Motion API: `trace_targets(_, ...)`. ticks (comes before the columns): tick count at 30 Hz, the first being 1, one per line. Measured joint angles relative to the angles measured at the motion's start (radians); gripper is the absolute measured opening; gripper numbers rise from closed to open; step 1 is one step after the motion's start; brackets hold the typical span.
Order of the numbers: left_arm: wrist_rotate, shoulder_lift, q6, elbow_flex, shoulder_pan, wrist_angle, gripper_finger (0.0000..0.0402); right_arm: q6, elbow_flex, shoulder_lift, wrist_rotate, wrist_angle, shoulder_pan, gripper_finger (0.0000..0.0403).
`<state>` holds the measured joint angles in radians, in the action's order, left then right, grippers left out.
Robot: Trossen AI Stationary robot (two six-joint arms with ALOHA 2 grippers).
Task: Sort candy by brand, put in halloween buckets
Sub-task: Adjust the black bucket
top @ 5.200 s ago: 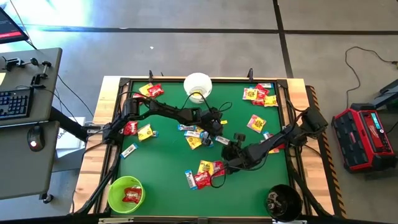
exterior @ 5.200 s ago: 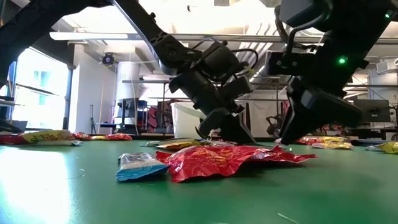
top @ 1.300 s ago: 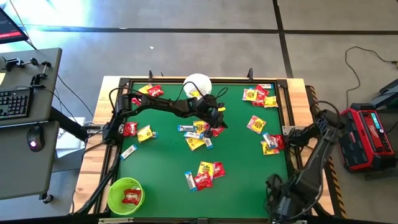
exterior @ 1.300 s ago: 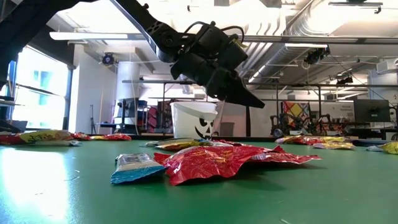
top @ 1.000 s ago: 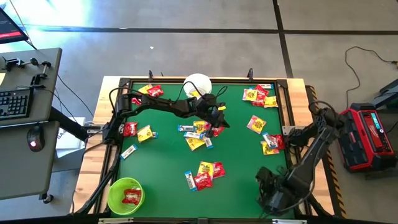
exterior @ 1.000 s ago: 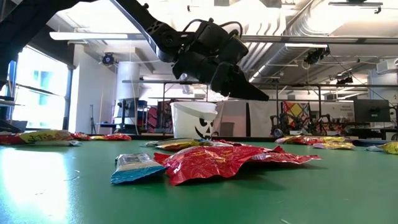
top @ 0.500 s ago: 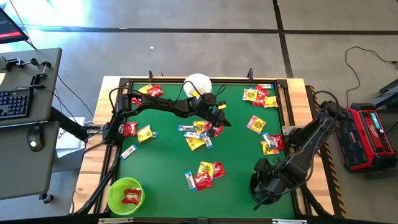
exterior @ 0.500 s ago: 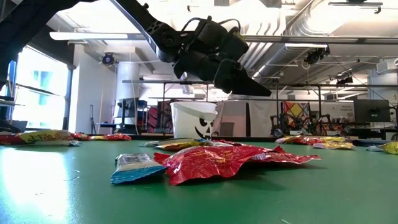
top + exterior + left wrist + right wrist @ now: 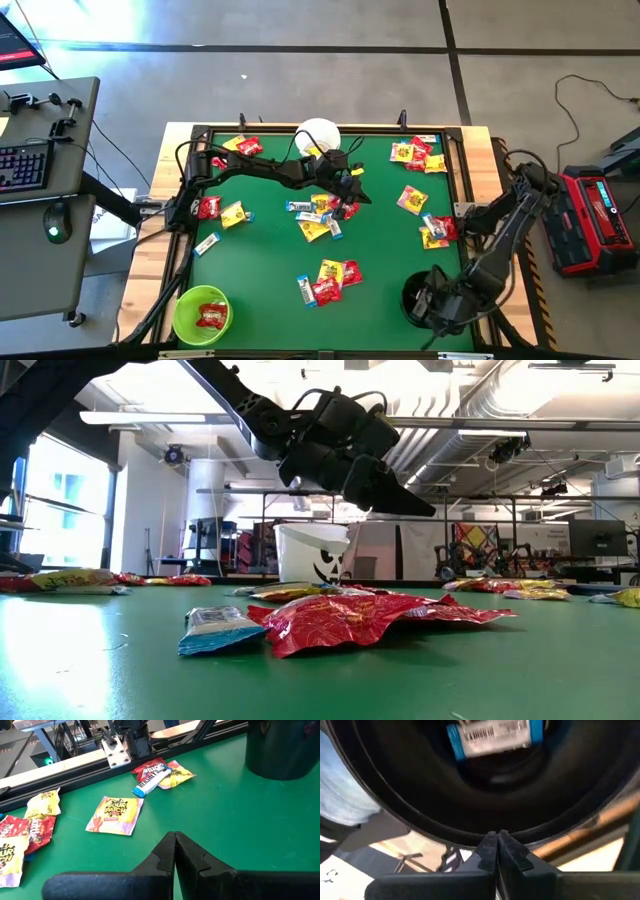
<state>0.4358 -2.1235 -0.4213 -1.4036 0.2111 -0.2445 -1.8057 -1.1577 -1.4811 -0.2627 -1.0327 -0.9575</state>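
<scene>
Red, yellow and white-and-blue candy [image 9: 322,215] lies scattered flat on the green mat, with a small heap [image 9: 350,615] closest in the low view. The white bucket [image 9: 318,135] stands at the far edge and the lime green bucket [image 9: 202,312] in the near left corner, red packets inside it. The black bucket [image 9: 418,298] stands toward the near right, a white-and-blue bar [image 9: 492,737] inside. My left gripper [image 9: 360,197] hovers shut above the middle pile, with nothing visible between its fingers [image 9: 175,837]. My right gripper [image 9: 436,304] is at the black bucket's rim, shut. My right gripper [image 9: 495,837] comes from above, pointing down, and its shut fingers are on the black bucket's rim [image 9: 465,839], on the side toward the table's right edge. The wrist view looks straight into the bucket. Whether the bucket's base rests on the mat does not show.
More candy lies in the far right corner [image 9: 415,152], by the right edge [image 9: 435,230], at the far left [image 9: 240,147] and at the left [image 9: 222,210]. A raised black frame [image 9: 190,200] and wooden border surround the mat. Bare green mat [image 9: 380,260] lies right of centre.
My right gripper has moved from the middle of the table to the near right corner, then toward the table's left, and the black bucket has slid with it out of the corner onto the mat. In the last half second both have settled slightly back toward the near edge. My left gripper has stayed shut.
</scene>
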Motion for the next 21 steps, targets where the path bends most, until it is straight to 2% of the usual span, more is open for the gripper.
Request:
trace_targets(5, 0.000, 0.000, 0.000, 0.000, 0.002, 0.001, 0.0000, -0.103, -0.027, 0.000, -0.048, -0.021, -0.051, 0.0000)
trace_targets(12, 0.000, 0.000, 0.000, 0.000, 0.008, 0.001, 0.0000, -0.220, -0.090, 0.000, -0.038, -0.072, -0.115, 0.0000)
trace_targets(18, 0.000, 0.000, -0.001, 0.000, 0.015, 0.001, 0.0000, -0.143, -0.161, 0.000, 0.225, -0.213, -0.095, 0.0000)
trace_targets(21, 0.000, 0.000, -0.001, 0.000, 0.022, 0.001, 0.0000, -0.045, -0.163, 0.000, 0.301, -0.270, -0.043, 0.0000)
